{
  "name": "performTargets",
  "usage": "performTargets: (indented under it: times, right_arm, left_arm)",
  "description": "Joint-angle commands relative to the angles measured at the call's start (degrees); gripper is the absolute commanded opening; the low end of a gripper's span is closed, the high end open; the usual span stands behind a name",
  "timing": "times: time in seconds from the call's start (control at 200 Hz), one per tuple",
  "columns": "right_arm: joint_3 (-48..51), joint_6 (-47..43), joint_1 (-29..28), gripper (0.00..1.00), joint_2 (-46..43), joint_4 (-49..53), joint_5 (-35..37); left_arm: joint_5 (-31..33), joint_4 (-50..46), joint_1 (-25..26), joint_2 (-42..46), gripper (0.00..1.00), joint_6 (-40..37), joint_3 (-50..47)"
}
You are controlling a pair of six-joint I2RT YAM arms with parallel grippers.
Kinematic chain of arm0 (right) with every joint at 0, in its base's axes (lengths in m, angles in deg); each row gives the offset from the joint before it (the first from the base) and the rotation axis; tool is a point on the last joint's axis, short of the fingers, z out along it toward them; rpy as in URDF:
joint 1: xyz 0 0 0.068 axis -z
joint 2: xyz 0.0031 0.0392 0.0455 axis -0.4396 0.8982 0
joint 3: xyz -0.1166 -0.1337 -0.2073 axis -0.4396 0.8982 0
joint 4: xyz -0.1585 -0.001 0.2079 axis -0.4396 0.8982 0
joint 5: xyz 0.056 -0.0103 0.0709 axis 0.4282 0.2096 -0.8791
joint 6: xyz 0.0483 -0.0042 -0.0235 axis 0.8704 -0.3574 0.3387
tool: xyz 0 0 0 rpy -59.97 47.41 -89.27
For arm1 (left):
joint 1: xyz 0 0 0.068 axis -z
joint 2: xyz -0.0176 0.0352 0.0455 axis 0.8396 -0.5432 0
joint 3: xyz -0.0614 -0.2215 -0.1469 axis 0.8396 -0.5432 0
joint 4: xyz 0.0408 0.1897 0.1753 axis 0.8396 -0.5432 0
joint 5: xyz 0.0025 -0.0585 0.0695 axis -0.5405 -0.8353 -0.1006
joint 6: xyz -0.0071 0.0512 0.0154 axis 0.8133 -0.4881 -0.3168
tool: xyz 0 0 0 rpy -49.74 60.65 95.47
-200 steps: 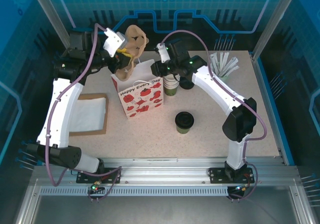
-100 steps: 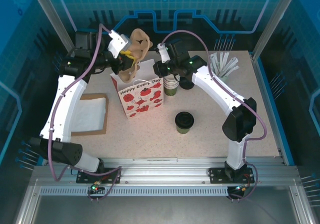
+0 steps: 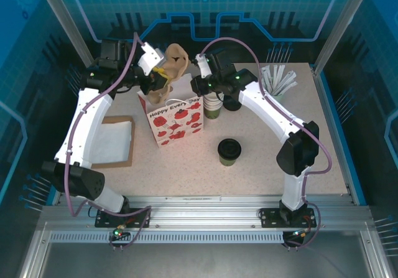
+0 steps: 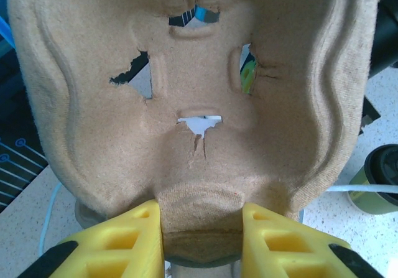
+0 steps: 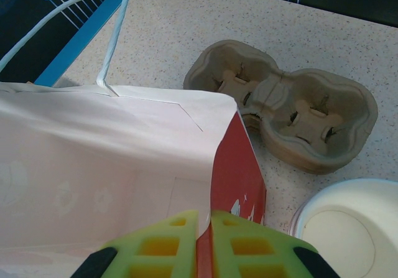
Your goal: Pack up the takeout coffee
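Observation:
The takeout coffee (image 3: 229, 152), an olive-green cup with a black lid, stands on the table in front of the bag; its lid also shows at the edge of the left wrist view (image 4: 380, 177). My left gripper (image 3: 157, 74) holds a brown pulp cup carrier (image 3: 173, 61), held tilted above the open mouth of the white gift bag (image 3: 177, 119) with red prints. The carrier (image 4: 193, 85) sits between the yellow fingers (image 4: 134, 240). My right gripper (image 5: 204, 240) is shut on the bag's upper right edge (image 5: 239, 166).
A stack of lidless green cups (image 3: 212, 107) stands just right of the bag, its white inside near my right fingers (image 5: 348, 228). Another pulp carrier lies behind the bag. A holder of white sticks (image 3: 277, 82) is back right; a white napkin on a brown board (image 3: 112, 142) lies left.
My left arm has carried the pulp carrier rightward, closer over the bag's mouth. The right gripper has closed on the bag's edge; its arm has stayed in place.

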Motion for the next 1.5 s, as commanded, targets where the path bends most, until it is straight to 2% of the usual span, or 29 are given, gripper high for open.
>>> performTargets:
  times: [0.0, 0.46, 0.915, 1.261, 1.496]
  right_arm:
    - [-1.08, 0.64, -0.15, 0.13, -0.52, 0.42, -0.69]
    - [-1.34, 0.8, -0.03, 0.13, -0.76, 0.45, -0.8]
    - [-1.17, 1.16, -0.04, 0.13, -0.97, -0.03, -1.71]
    - [0.25, 2.1, 0.56, 0.13, -1.57, -1.27, -3.55]
    - [0.61, 2.57, 0.82, 0.13, -1.57, -1.54, -4.22]
  left_arm:
    - [0.54, -3.32, -0.94, -0.7, 0.3, -3.66, -0.5]
    - [0.5, -5.74, -0.98, -1.57, 0.3, -6.16, -0.68]
    - [5.04, -9.72, 0.33, -3.3, 0.3, -9.68, 0.11]
    - [8.74, -14.33, 3.57, -7.72, 0.3, -11.7, 6.18]
    - [6.43, -14.95, 3.94, -8.24, 0.28, -9.69, 11.98]
